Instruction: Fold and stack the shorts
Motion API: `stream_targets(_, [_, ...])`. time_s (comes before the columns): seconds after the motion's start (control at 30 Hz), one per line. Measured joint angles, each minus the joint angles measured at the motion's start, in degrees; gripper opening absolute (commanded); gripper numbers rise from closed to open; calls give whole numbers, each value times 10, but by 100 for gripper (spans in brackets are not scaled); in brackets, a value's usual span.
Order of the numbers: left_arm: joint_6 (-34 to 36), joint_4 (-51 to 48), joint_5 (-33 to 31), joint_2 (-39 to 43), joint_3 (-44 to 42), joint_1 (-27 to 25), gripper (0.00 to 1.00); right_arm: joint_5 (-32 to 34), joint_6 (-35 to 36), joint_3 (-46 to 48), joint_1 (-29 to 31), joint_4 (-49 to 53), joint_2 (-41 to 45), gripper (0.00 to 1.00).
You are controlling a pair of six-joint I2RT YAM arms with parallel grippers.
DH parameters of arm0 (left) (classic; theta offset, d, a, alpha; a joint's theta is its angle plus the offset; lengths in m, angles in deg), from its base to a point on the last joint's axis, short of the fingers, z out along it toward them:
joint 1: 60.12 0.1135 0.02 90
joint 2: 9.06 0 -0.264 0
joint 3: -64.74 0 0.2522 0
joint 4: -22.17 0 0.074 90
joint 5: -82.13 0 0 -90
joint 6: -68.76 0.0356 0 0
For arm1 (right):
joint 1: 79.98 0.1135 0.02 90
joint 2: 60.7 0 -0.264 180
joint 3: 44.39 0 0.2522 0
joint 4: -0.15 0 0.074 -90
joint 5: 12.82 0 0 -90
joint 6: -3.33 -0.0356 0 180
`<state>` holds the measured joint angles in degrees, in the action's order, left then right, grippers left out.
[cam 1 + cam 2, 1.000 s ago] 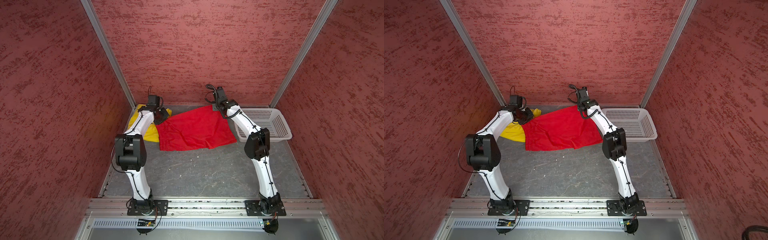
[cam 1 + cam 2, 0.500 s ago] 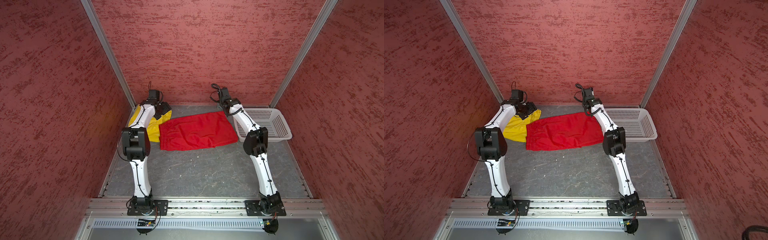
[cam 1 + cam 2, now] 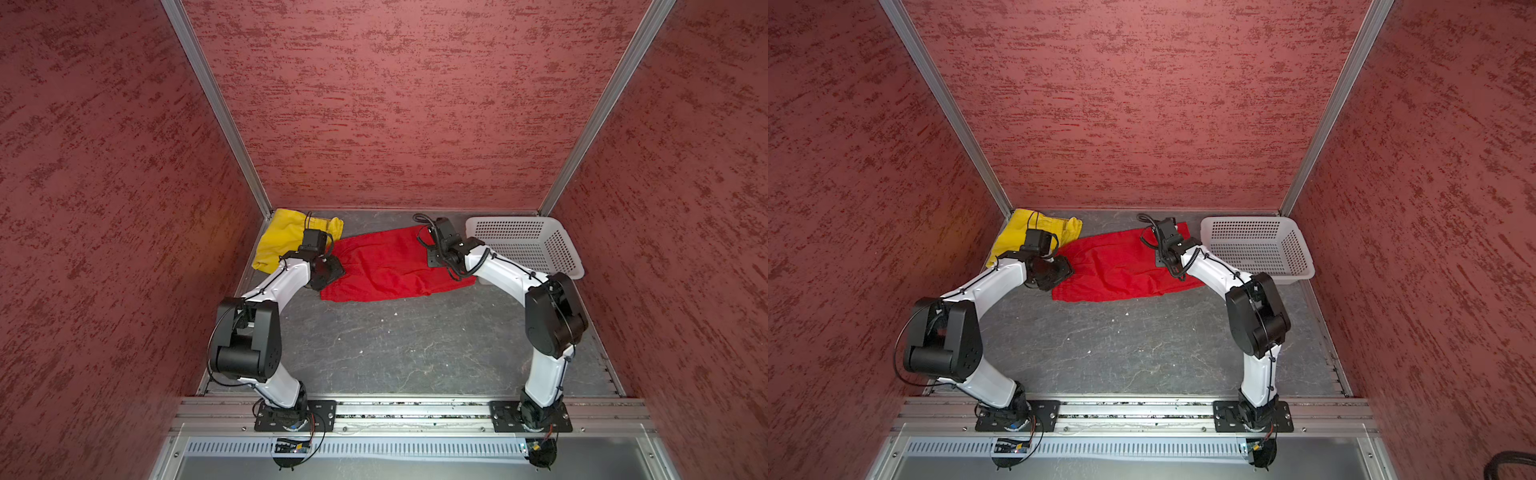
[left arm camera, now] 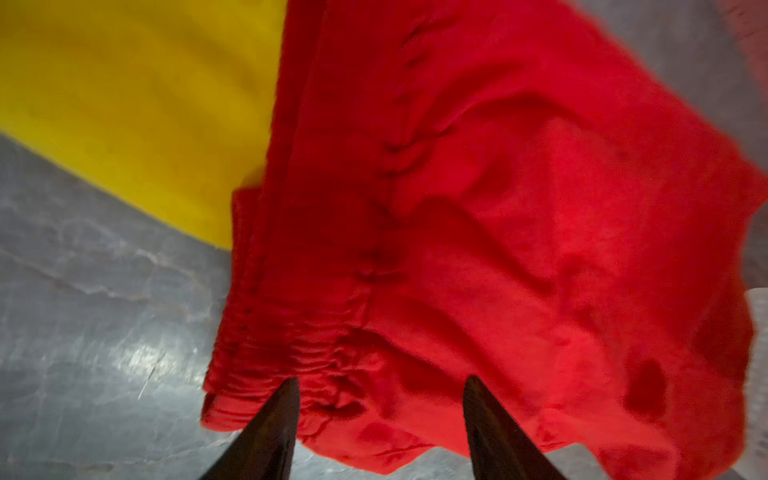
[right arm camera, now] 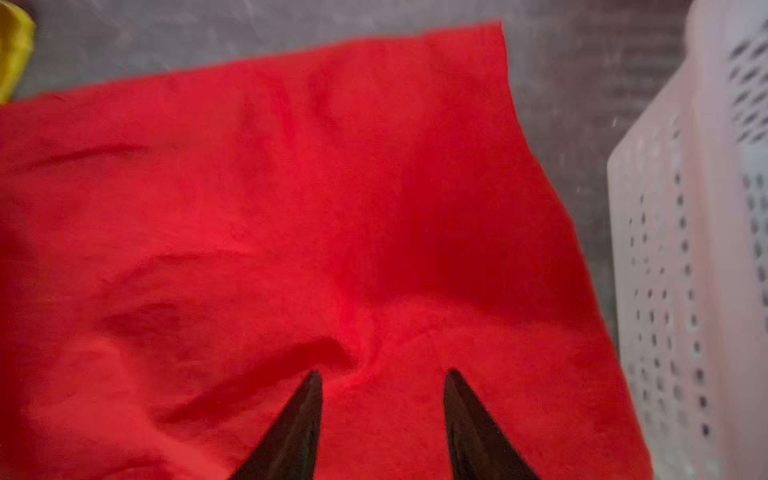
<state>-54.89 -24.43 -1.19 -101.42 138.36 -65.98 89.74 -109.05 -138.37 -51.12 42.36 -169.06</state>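
Red shorts (image 3: 382, 266) now down (nr basket (image 3: 509, 235))

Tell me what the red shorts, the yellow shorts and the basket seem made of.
The red shorts: thin fabric, likely synthetic, with a faint sheen; soft creases, gathered waistband.
The yellow shorts: seemingly the same thin cloth, rumpled; finish unclear.
The basket: rigid white plastic, smooth walls pierced with rows of holes.

White perforated basket (image 3: 559, 254) (upright) sits on grey tabletop (image 3: 415, 345).
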Motion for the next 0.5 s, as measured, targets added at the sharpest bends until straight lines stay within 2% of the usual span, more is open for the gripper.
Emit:
stream_targets(0.23, [3,34,-9,0,-69,5,60,-5,-30,93,-7,-38,-4,48])
stream_targets(0.5, [16,66,-7,14,-116,46,54,11,-49,150,-15,-85,-7,47])
